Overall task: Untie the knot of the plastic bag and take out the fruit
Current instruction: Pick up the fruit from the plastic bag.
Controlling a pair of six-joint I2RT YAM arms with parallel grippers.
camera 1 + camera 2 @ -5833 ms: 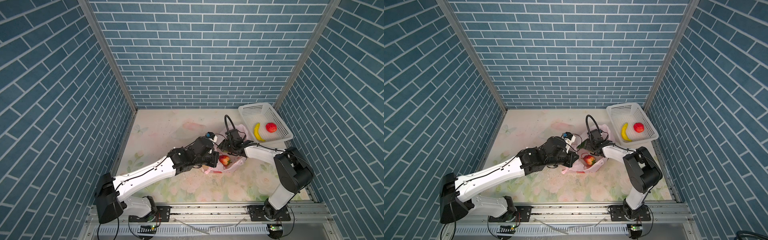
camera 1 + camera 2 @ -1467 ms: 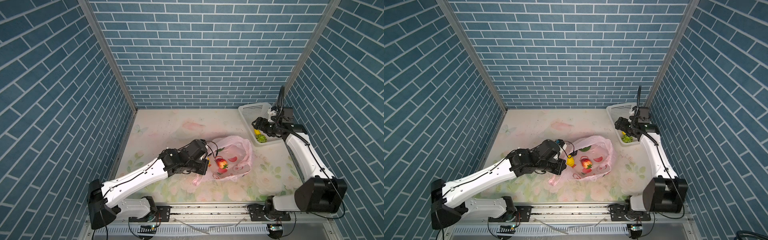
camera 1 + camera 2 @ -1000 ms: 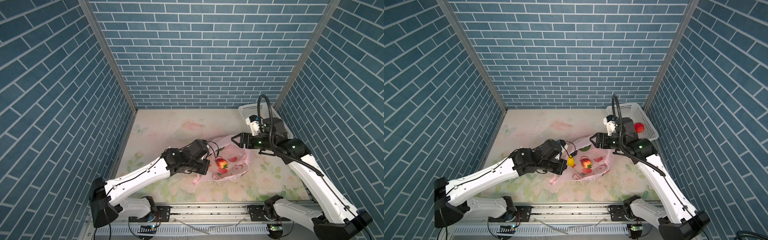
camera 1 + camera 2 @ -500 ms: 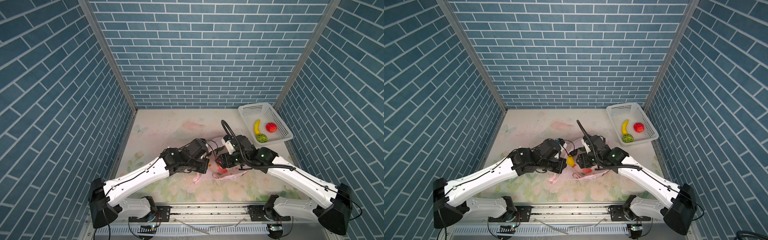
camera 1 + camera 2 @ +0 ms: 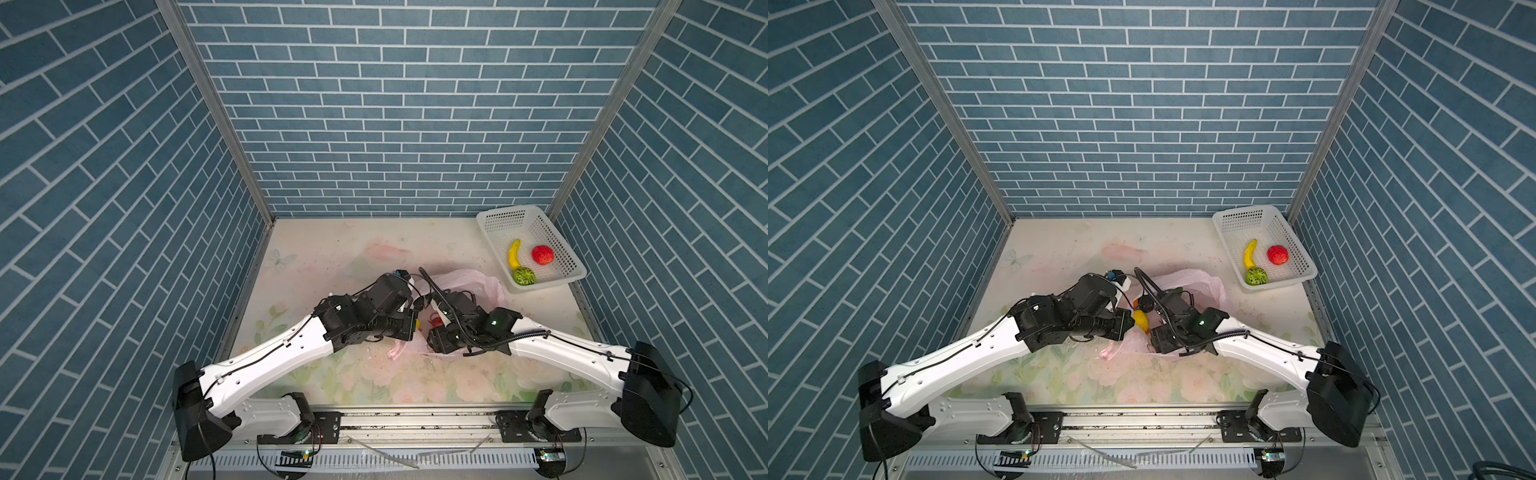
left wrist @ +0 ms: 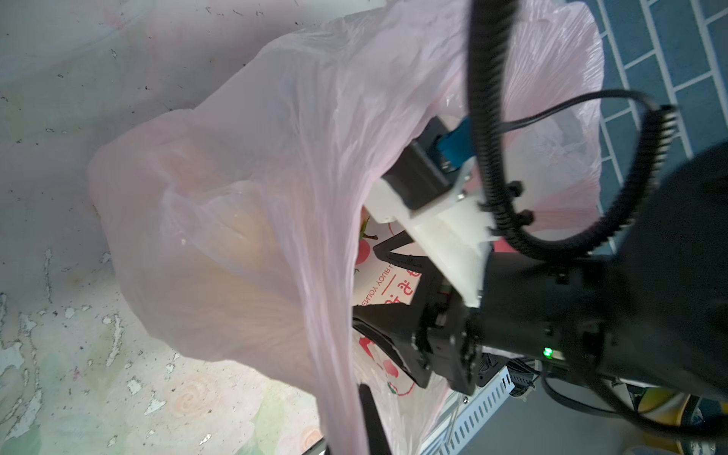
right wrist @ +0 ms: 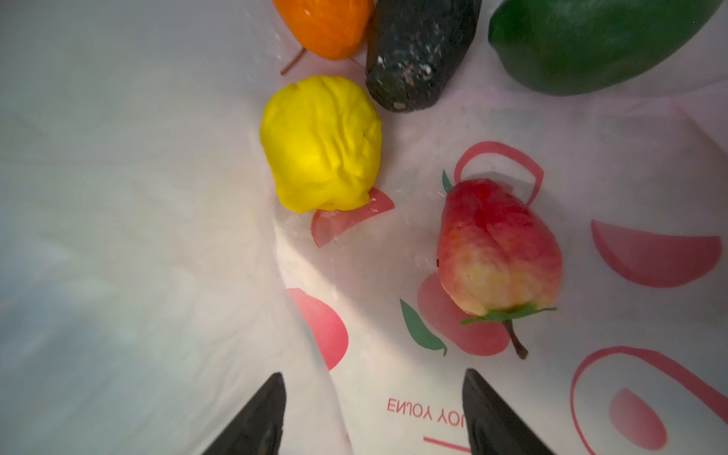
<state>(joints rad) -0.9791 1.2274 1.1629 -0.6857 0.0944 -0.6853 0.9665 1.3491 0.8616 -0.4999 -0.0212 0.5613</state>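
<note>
Your left end effector (image 5: 1124, 326) was clamped on the rim of the plastic bag (image 6: 244, 197), lifting its mouth off the table (image 5: 332, 249). Your right end effector (image 7: 373, 372) hung open and empty inside, short of the fruit: a red-and-yellow peach (image 7: 498, 248) near a yellow lemon (image 7: 321, 143). Closing low risked pinching loose film with the peach and tugging the bag from the left's grip.

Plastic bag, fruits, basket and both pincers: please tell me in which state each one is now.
plastic bag, untied, mouth open
left pincer, shut on the plastic bag's rim
right pincer, open, empty, inside the bag
lemon, loose in the bag
peach, loose in the bag, on its side
basket, upright, holding a banana and two round fruits
</note>
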